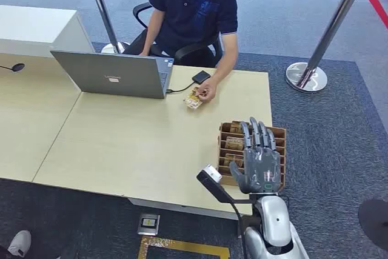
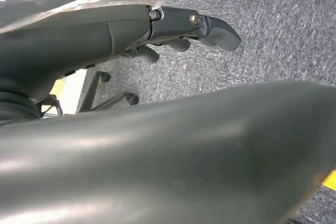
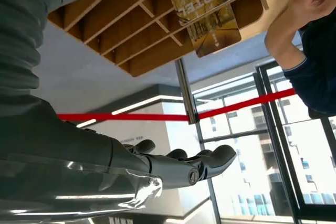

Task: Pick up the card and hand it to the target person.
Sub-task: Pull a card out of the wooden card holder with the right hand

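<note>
Desk (image 1: 137,144): pale wood, carrying a grey laptop (image 1: 114,74) (lid logo too small to read) and, at the near right corner, a wooden slotted card holder (image 1: 279,134).
Person (image 1: 196,10) seated across, one hand (image 1: 207,91) resting on a card (image 1: 193,99) flat on the desk beside a small black device (image 1: 200,77).
Right hand (image 1: 258,162) raised over the holder, fingers straight and apart, nothing held.
Left hand (image 2: 186,27) hanging toward the carpet, fingers extended, nothing held.
Cards in holder (image 3: 204,1) standing on edge in the slots; top portions projecting clear of the dividers.
Handling judgement: thin, light, stiff, glossy, likely slippery; best pinched by the exposed top edge, thumb against finger on the two flat faces, drawn straight out along the slot.
Legible print: "HOTEL" on one card face in the right wrist view; smaller lines unreadable.
</note>
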